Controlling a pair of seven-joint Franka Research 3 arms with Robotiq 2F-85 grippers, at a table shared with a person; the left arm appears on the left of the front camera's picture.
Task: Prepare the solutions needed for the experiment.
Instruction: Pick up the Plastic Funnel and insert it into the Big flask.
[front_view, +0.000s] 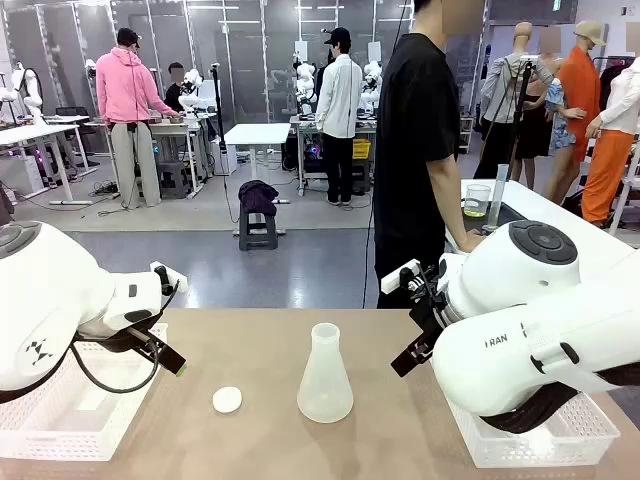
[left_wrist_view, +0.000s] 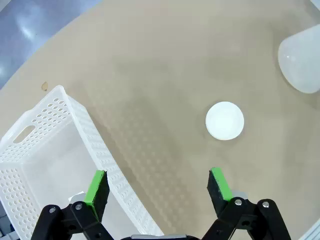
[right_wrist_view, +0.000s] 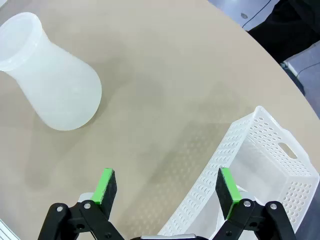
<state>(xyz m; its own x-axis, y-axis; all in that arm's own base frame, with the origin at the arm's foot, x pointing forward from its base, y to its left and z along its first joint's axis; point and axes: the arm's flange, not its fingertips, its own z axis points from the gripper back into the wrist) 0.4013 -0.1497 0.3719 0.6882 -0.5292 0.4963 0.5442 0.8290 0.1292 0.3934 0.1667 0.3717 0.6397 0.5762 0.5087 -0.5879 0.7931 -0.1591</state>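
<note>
Solutions (front_view: 476, 211) as a shallow yellow-green layer in a clear beaker (front_view: 477, 192), right of centre in the front view, on a far white surface next to a tall cylinder (front_view: 498, 195) and near the hand of a person (front_view: 415, 130) in black. Well apart from both grippers. At lower left, white perforated left basket (front_view: 50, 410) on the tan table (front_view: 260, 440). Left gripper (left_wrist_view: 159, 182) with green pads spread wide, hovering over the basket's edge and bare tabletop, clamped on nothing. Small round white cap (front_view: 227, 399) lying flat, left of centre. Frosted conical flask (front_view: 325, 378) upright at centre, just beside the cap, not touching. Right gripper (right_wrist_view: 167, 182) likewise spread wide, holding nothing, above the rim of the right basket (front_view: 560, 440) at lower right.
</note>
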